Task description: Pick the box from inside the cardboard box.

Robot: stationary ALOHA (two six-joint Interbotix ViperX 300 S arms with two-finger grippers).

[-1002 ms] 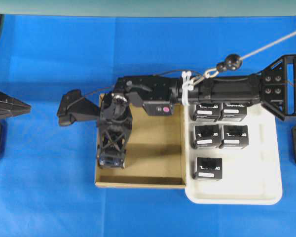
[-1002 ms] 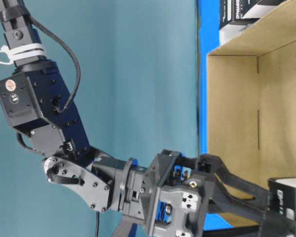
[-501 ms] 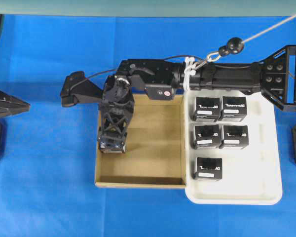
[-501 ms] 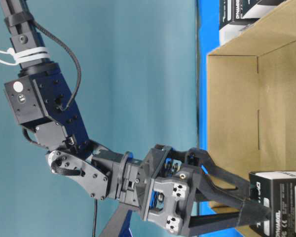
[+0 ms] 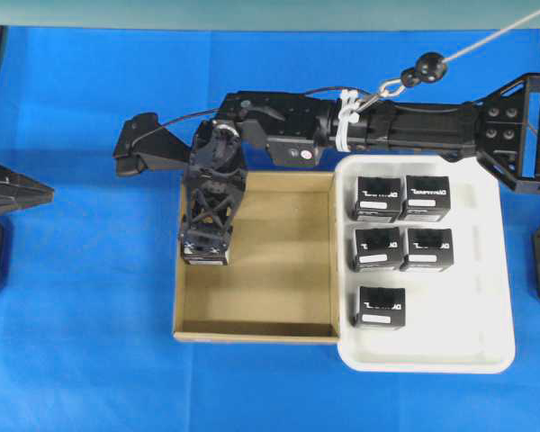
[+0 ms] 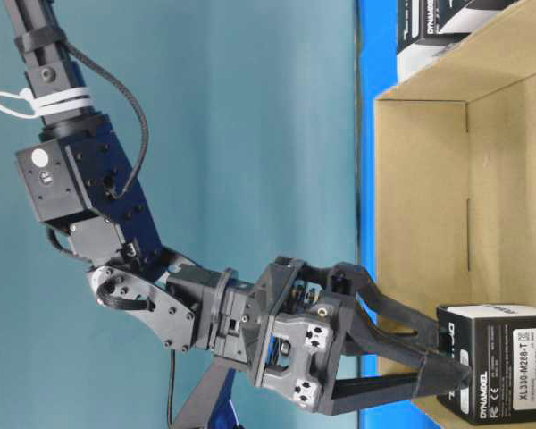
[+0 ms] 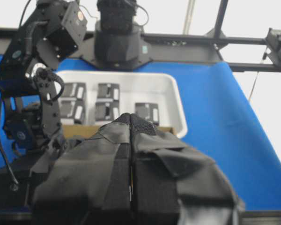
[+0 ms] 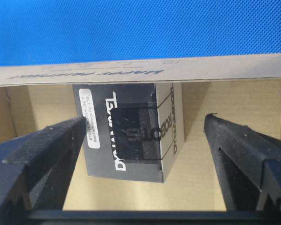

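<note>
Overhead view: the right gripper [image 5: 204,255] hangs spread wide around the box [image 8: 128,131] at the cardboard box's [image 5: 279,270] left wall, hiding it; five identical boxes [image 5: 401,243] fill the white tray [image 5: 486,315]. Left gripper [image 7: 130,136] pressed together.

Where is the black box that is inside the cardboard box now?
In the overhead view, the box sits by the left wall of the cardboard box, between the open right gripper's fingers.
</note>
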